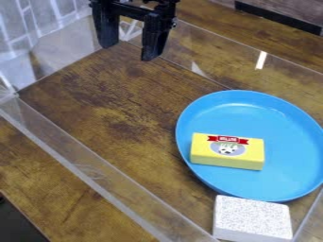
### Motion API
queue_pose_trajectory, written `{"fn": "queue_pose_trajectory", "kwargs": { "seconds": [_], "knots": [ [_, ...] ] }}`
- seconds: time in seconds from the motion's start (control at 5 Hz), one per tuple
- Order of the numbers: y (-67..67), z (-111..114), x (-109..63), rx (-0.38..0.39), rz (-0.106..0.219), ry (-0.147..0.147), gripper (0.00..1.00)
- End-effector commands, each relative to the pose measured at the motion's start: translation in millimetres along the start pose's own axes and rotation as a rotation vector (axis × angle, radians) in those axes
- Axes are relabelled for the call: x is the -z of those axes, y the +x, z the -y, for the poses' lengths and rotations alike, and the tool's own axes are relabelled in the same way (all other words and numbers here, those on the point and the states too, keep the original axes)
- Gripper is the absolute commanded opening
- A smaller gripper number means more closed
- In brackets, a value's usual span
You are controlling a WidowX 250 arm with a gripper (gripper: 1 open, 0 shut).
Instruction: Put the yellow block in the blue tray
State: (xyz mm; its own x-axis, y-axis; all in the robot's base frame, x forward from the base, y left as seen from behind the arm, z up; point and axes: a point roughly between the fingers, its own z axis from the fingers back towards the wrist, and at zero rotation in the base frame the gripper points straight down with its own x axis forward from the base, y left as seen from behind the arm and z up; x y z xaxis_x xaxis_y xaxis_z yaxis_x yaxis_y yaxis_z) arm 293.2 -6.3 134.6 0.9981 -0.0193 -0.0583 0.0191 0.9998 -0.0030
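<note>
Camera view, looking down across a dark wooden table (113, 113): the yellow block (229, 150) lies flat inside the blue tray (284, 118), resting on the tray's floor toward its left-hand side and near the lower edge of the dish. The block's top face carries a red-and-white label and a small picture, both facing up. The tray, a round shallow dish with a raised rim, sits at the right of the picture and runs out past the right edge.

At the top of the picture the black gripper (132, 38) hangs above the table with its fingers spread apart and nothing between them. It stands well apart from the tray and the block, with bare wood beneath it, and its upper part is cut off by the top edge of the picture.

Just below the tray, at the bottom edge, a white speckled sponge-like block (252, 218) rests on the table, close beside the tray's rim; whether the two touch cannot be told.

A clear plastic wall (94, 170) runs diagonally across the table's near-left side, and another transparent panel stands behind the work area, catching bright glints of light.
</note>
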Motion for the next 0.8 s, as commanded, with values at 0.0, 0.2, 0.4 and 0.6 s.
{"fn": "queue_pose_trajectory", "kwargs": {
  "seconds": [0.0, 0.2, 0.4, 0.6],
  "knots": [
    [7.6, -3.5, 4.4, 0.077, -0.001, 0.01, 1.0],
    [17.0, -10.6, 7.4, 0.147, 0.005, 0.023, 1.0],
    [26.2, -12.5, -1.8, 0.172, 0.029, 0.038, 1.0],
    [31.6, -18.4, -9.8, 0.16, 0.046, 0.044, 1.0]
  ]
}}
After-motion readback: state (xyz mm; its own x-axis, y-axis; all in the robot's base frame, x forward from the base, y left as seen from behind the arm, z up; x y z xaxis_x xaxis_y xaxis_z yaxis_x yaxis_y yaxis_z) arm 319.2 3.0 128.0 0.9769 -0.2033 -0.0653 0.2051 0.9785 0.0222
